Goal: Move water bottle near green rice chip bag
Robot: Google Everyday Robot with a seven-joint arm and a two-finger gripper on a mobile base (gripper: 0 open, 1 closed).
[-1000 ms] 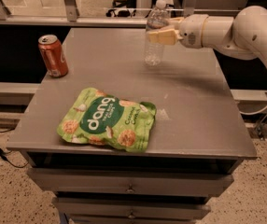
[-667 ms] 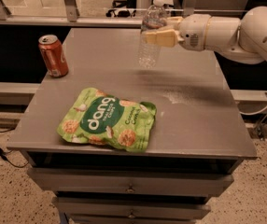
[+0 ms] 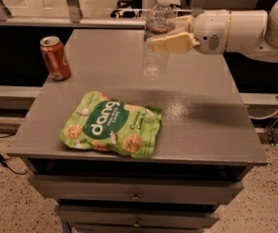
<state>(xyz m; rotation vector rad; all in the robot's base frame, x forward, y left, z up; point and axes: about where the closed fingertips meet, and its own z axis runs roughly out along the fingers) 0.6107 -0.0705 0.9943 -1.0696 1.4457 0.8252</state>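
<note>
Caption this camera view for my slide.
Robot hand grips tall clear plastic water bottle over grey table, beyond flat green chip bag.

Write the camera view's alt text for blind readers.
A cream two-finger gripper holds a tall clear plastic water bottle at the back of a grey table. A flat green rice chip bag lies near the front, an orange-red soda can back left.

Water bottle (image 3: 156,62): clear plastic, white cap, pale label band. Gripper (image 3: 162,33), at the bottle's middle over the far side of the table: cream-yellow fingers (image 3: 173,42) clasped on it, white arm (image 3: 246,30) behind. Green rice chip bag (image 3: 111,124): bright green, dark green oval with white "dang", tan round chips pictured. Soda can (image 3: 55,58): orange-red, silver top. Table (image 3: 202,115): plain grey. Floor (image 3: 12,198): speckled beige.
</note>
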